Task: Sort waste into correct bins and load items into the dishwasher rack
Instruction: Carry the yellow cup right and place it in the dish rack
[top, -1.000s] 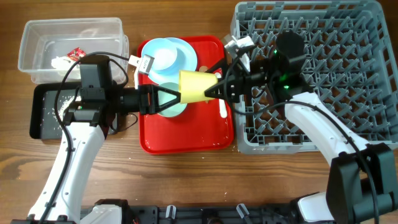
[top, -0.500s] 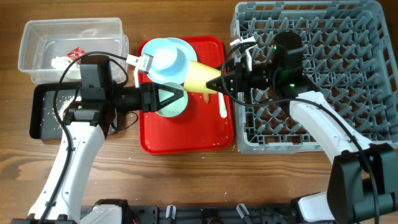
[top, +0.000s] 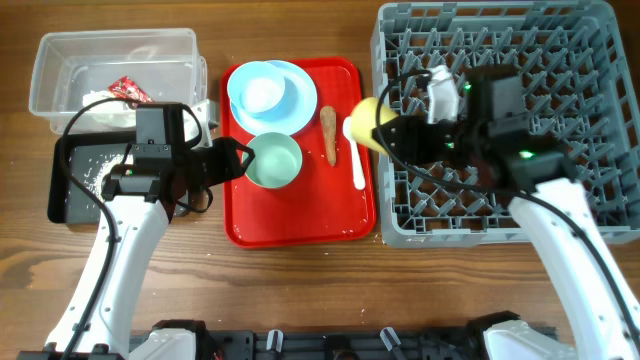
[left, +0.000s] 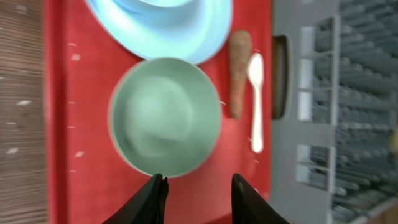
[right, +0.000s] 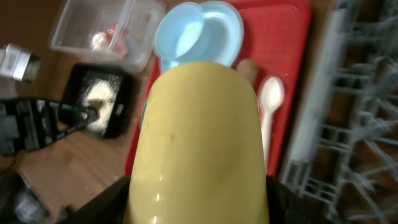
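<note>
Wooden table (top: 300, 290), brown grain, even light.

Yellow cup (top: 368, 112) gone from handover spot above red tray (top: 300, 225) centre, shifted toward 3 o'clock, now at dishwasher rack (top: 560, 60) left wall. Right gripper (top: 392, 135) alone carries it. Left gripper (top: 238, 158) let go, jaws apart and empty, pulled back toward 9 o'clock, tips beside green bowl (top: 274, 160). Carrot stick (top: 328, 134) and spoon (top: 355, 150) uncovered in overhead view.

Serving tray (top: 300, 225) centre frame, rack (top: 590, 130) at right, tub (top: 45, 80) upper left, shallow bin (top: 65, 195) below it; on the tray, plate (top: 300, 95) above bowl (top: 273, 160), stick (top: 329, 133) and spoon (top: 357, 160) rightward
</note>
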